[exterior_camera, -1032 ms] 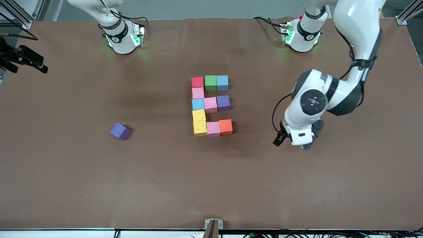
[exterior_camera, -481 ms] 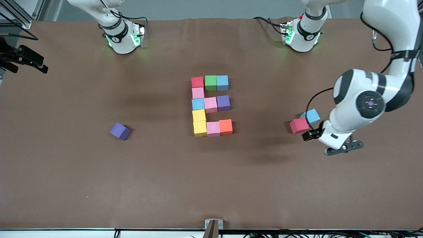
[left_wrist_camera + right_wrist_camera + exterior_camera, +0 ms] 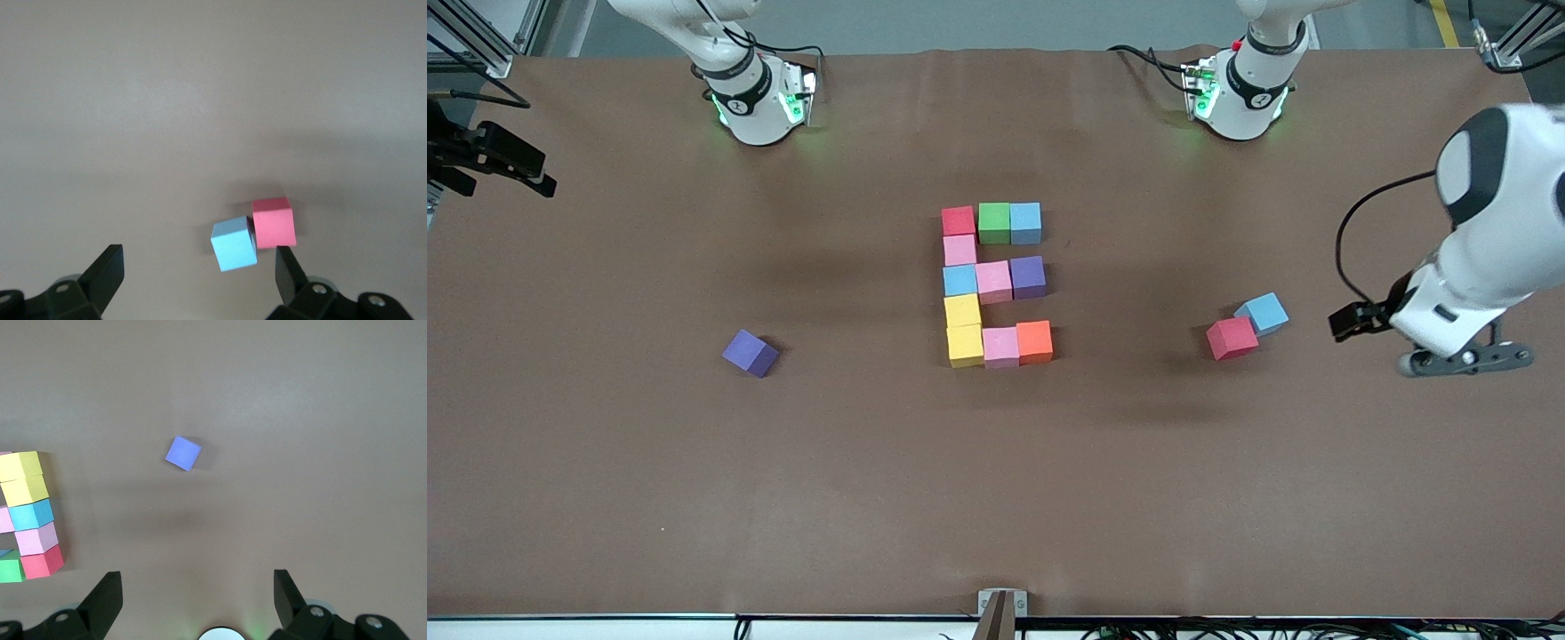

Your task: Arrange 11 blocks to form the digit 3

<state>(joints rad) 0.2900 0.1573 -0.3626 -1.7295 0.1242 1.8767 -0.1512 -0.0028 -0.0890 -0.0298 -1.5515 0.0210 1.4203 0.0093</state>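
- Front view: the digit 3 (image 3: 993, 281) is laid out in the centre of the frame from eleven small matte cubes that touch, and it reads like an "E".
- A five-cube column (image 3: 959, 280) of red, pink, blue, yellow and yellow is seen, with a green and blue arm (image 3: 1009, 222), a pink and purple arm (image 3: 1010, 279) and a pink and orange arm (image 3: 1017, 344).
- A loose purple matte cube (image 3: 750, 353) lies well apart, toward the right arm's end.
- A loose red matte cube (image 3: 1232, 338) and a loose light-blue matte cube (image 3: 1262, 313) touch each other toward the left arm's end.
- The left gripper (image 3: 1463, 363) is held over the brown table (image 3: 996, 498) near that pair, at the frame's edge.
- Left wrist view: the left gripper (image 3: 198, 253) is seen with its fingers wide apart and nothing between them. The red cube (image 3: 274, 223) and the light-blue cube (image 3: 234, 243) lie below it.
- Right wrist view: the right gripper (image 3: 197, 577) is spread and empty, and its arm waits. The purple cube (image 3: 183, 453) is seen mid-frame, and part of the digit (image 3: 30, 520) at the edge.
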